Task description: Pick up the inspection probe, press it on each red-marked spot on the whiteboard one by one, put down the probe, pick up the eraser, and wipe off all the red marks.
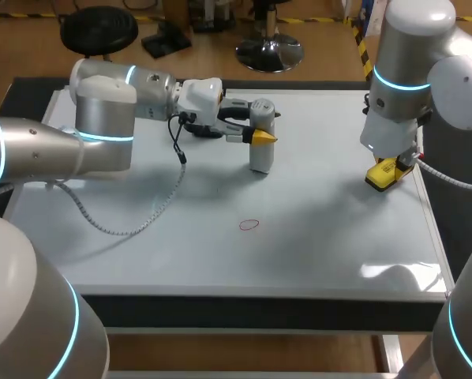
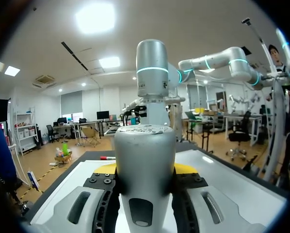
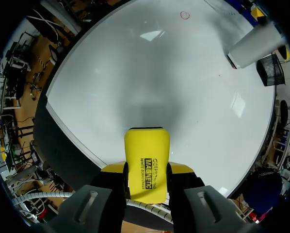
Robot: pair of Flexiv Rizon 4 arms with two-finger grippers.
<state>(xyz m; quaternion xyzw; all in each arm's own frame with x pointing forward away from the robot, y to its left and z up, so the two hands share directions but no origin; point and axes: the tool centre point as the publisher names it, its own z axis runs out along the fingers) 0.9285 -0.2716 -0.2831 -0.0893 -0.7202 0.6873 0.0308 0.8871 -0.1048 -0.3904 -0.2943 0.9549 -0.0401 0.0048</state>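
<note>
The probe (image 1: 261, 158), a grey cylinder, is held upright with its lower end in the air above the board (image 1: 141, 253), on the far side, and my left gripper (image 1: 260, 136) is clamped on it from both sides. One small red ring, the mark (image 1: 249, 225), lies nearer me, well apart from the probe. My right gripper (image 3: 146, 182) grips the yellow eraser (image 3: 146, 162), which has black lettering on its face, over the board's right edge.

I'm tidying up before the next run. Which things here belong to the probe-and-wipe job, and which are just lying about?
Job: grey cylindrical probe in left gripper; yellow block eraser in right gripper; red ring mark; whiteboard.
Lying about: the left arm's pale cable, trailing on the board; black mesh holder; marker at the board's edge.
</note>
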